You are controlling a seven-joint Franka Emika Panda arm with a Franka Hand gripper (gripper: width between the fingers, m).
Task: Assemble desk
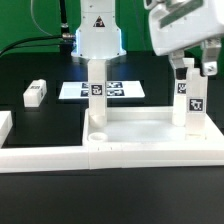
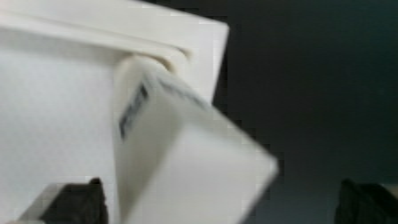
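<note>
White loose leg [image 1: 35,93] shows only in exterior view.

Marker board [image 1: 110,90] behind tabletop [image 1: 140,130]

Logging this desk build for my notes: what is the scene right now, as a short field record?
tabletop: white plastic rimmed rectangular tray, flat on black table
left leg: upright white tagged block, the exterior view's left
right leg: upright white tagged block, under the tool
loose leg: white block lying apart on the table
tool: open, empty
</note>
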